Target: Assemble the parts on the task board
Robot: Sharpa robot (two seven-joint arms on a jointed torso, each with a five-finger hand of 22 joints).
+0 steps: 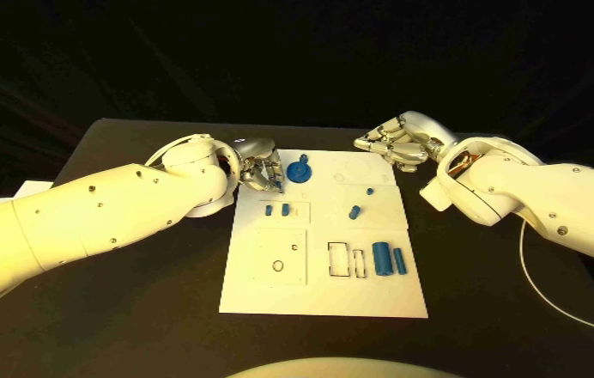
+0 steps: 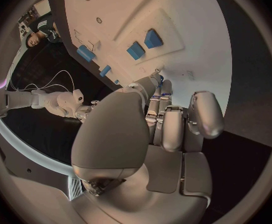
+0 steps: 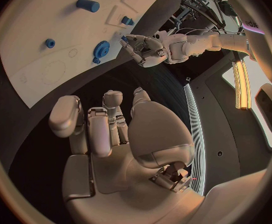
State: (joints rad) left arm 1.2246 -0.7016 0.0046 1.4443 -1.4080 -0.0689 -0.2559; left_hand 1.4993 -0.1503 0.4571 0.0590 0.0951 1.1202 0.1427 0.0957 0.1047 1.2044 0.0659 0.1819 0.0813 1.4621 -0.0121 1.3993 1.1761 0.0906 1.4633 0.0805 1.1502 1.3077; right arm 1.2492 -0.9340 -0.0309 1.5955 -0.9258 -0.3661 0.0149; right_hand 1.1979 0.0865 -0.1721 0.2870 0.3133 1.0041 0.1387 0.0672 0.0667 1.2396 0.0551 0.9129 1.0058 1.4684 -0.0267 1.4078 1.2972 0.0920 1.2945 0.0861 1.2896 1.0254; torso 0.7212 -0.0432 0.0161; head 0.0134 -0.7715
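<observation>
Surroundings: I see a black worktop [image 1: 148, 309] with darkness behind its far edge.
Task board: one white task board [image 1: 324, 296] lies in the middle of the worktop, long side running from the near edge toward the far edge.
Parts, count: I count about eight blue parts on the board in the head view.
Round part: one gear-like part [image 1: 301, 172] sits near the board's far left corner, just beside the left hand's fingertips.
Small pair: two short blocks [image 1: 277, 210] lie side by side toward the board's left edge.
Middle pieces: one small peg [image 1: 369, 192] and one stubby piece [image 1: 353, 213] lie right of the board's centre, apart from each other.
Cylinders: two upright-lying cylinders [image 1: 389, 259] rest side by side near the board's right edge, next to outlined slots.
Left hand: the left hand [image 1: 259, 172] is at the board's far left corner, fingers curled in; I cannot tell whether it grasps anything or touches the gear-like part.
Right hand: the right hand [image 1: 397, 148] sits just off the board's far right corner, fingers curled in on nothing.
Hard to make out: the fingertips of the left hand are hidden behind its own palm in the left wrist view; the board's printed outlines are too faint to read.
</observation>
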